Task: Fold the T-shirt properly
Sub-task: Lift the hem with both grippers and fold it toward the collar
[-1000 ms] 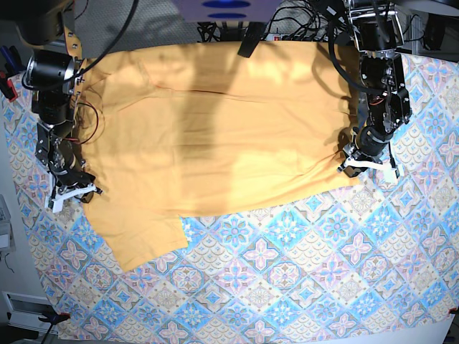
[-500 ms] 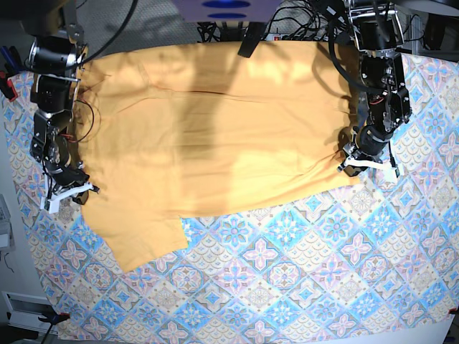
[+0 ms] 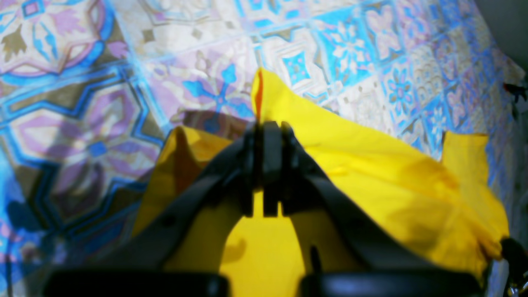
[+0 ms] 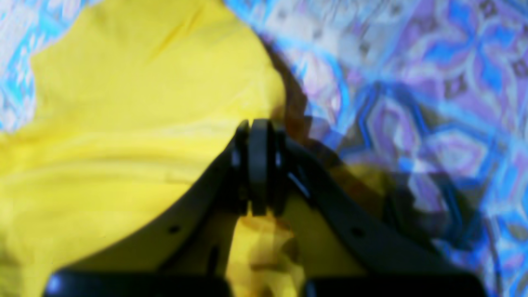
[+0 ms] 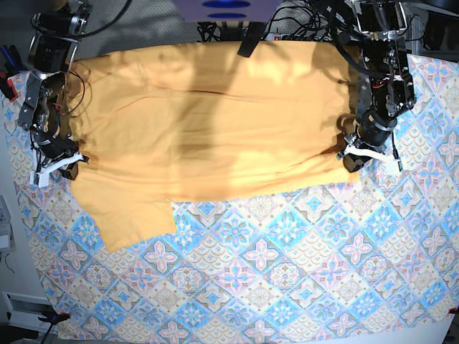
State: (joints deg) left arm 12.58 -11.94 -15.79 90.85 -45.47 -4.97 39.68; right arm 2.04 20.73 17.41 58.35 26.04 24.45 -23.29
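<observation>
The large yellow-orange soft fabric T-shirt (image 5: pixel 208 122) lies spread on the blue-pink tile-patterned cloth (image 5: pixel 287 272), its long axis running side to side between my arms. My left gripper (image 5: pixel 356 152) and right gripper (image 5: pixel 56 162) are each clamped on an opposite end of its near edge (one sleeve trails nearer the right). The body lies beyond both, so I judge the fold carries that edge away from me.

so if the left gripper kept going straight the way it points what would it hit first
Probably the raised fold of the soft yellow-orange fabric T-shirt that the left gripper is already shut on, then the blue-pink tile-patterned cloth beyond. Depth is unclear in the wrist view.
</observation>
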